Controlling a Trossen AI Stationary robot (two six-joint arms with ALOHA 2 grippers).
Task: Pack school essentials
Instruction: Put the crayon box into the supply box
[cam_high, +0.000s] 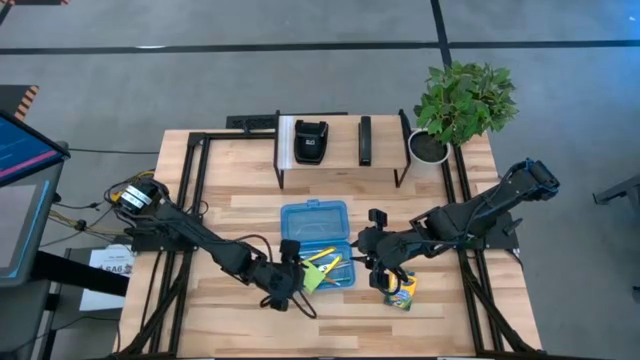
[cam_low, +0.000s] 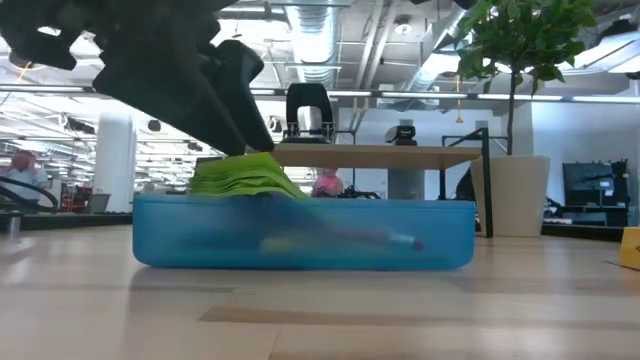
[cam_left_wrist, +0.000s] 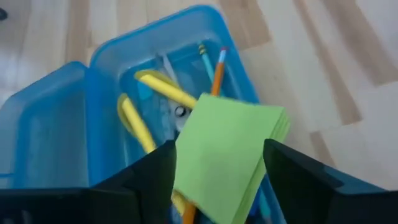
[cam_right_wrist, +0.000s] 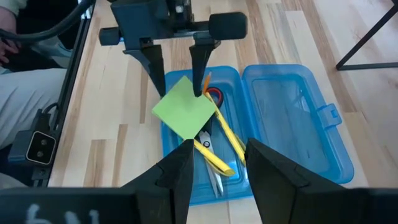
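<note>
One light, floppy green square sticky-note pad (cam_left_wrist: 227, 152) hangs pinched between the left pincer (cam_right_wrist: 180, 65) fingers over the open translucent blue plastic case (cam_high: 315, 240), best gripped by opposite edges since its sheets fan, while the right pincer (cam_right_wrist: 214, 168) waits part-open nearby.

crayon box (cam_high: 401, 293): part-hidden under right gripper (cam_high: 385, 272) | eraser: unseen | scissors (cam_right_wrist: 210, 144): part-covered by sticky-note pad (cam_right_wrist: 184, 107)

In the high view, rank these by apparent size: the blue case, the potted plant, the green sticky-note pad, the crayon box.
1. Potted plant; taller, so nearer the camera.
2. Blue case, open, lid included, slightly smaller.
3 and 4. Green sticky-note pad and crayon box: look alike, both partly hidden by the grippers.
</note>
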